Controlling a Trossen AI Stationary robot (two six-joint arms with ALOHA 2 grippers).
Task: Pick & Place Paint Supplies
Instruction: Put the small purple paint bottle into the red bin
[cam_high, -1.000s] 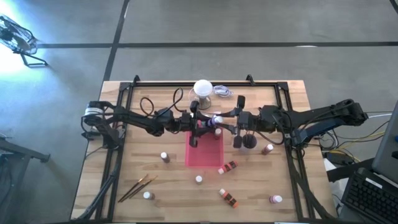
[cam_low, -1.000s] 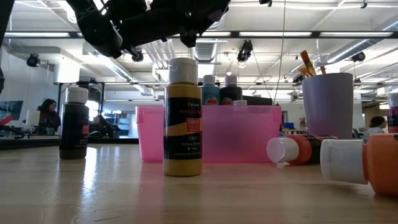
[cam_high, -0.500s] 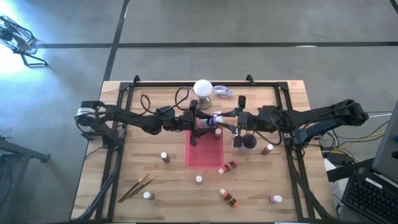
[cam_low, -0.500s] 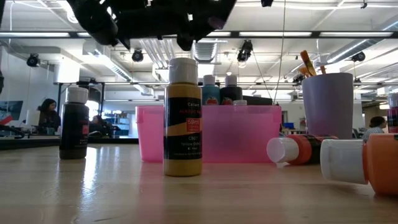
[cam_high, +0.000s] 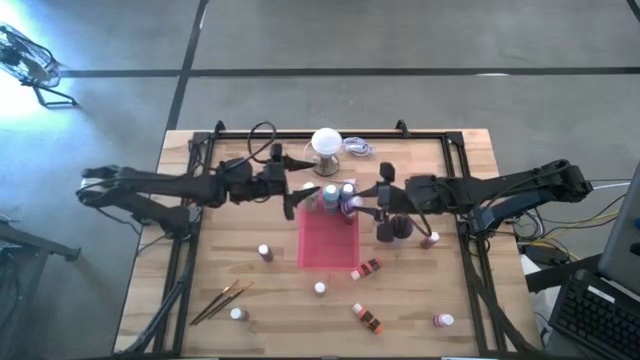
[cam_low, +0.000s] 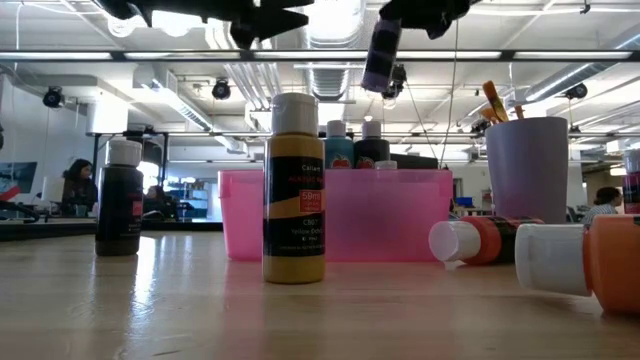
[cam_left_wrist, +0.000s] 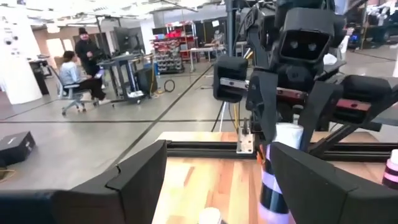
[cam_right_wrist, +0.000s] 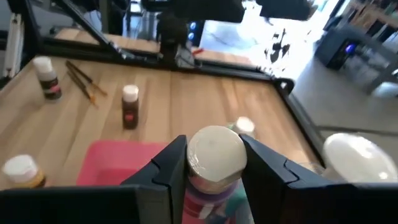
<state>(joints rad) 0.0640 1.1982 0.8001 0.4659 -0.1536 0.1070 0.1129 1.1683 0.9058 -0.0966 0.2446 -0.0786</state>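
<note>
My right gripper (cam_high: 352, 203) is shut on a purple, white-capped paint bottle (cam_low: 382, 50), high above the far end of the pink tray (cam_high: 328, 245). A teal bottle (cam_high: 330, 192) and others stand in the tray's far end. My left gripper (cam_high: 297, 197) hovers open and holds nothing, just left of the tray's far corner; in its wrist view the fingers (cam_left_wrist: 143, 180) spread toward the held bottle (cam_left_wrist: 277, 186). Small bottles (cam_high: 265, 252) (cam_high: 320, 288) stand on the table, others (cam_high: 367, 317) lie on their sides, and two brushes (cam_high: 222, 300) lie near the front left. My right gripper pinches the purple bottle at its white cap (cam_right_wrist: 214, 149) between its two fingers (cam_right_wrist: 171, 165), one on either side. The fingers come from the table's right, slanting slightly down. The bottle hangs below them, slightly tilted, clear of the tray and the bottles in it.
A white ball-topped stand (cam_high: 326, 142) is at the far middle. A cup (cam_low: 527, 170) with brushes stands right of the tray. A yellow bottle (cam_low: 294, 190) and a dark one (cam_low: 120, 200) stand near the front. A black frame (cam_high: 330, 133) borders the table.
My left gripper has drawn back from the tray toward the table's left edge, risen and tipped up to level. My right gripper has tipped downward, and the purple bottle it holds has sunk into the low view from above.
</note>
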